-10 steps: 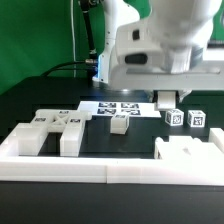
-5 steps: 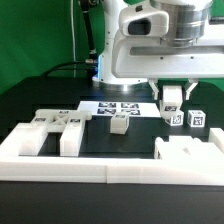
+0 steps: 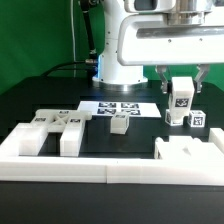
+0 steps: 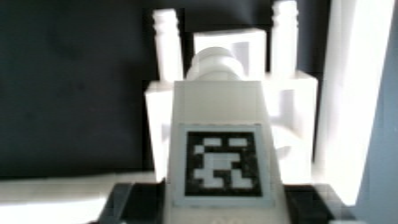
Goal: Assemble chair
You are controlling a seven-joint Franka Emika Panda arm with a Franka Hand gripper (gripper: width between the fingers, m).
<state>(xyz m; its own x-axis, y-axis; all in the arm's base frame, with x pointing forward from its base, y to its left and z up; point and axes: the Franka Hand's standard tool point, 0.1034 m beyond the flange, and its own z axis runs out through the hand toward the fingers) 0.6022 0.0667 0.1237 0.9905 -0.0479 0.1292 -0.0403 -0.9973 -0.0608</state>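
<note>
Raised higher, the claw (image 3: 183, 86) grips a leg (image 3: 182, 96); only the exterior view shows two more legs (image 3: 198, 120) below.

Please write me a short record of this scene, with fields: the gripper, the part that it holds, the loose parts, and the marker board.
gripper: gripper, shut on a part and raised
held part: white tagged block, upright between the fingers, tag toward the exterior camera
nearest loose part: small tagged cube, lower, at the exterior view's right
middle: small cube, just in front of the marker board
exterior view's left: flat white parts, not held
front: border wall
</note>
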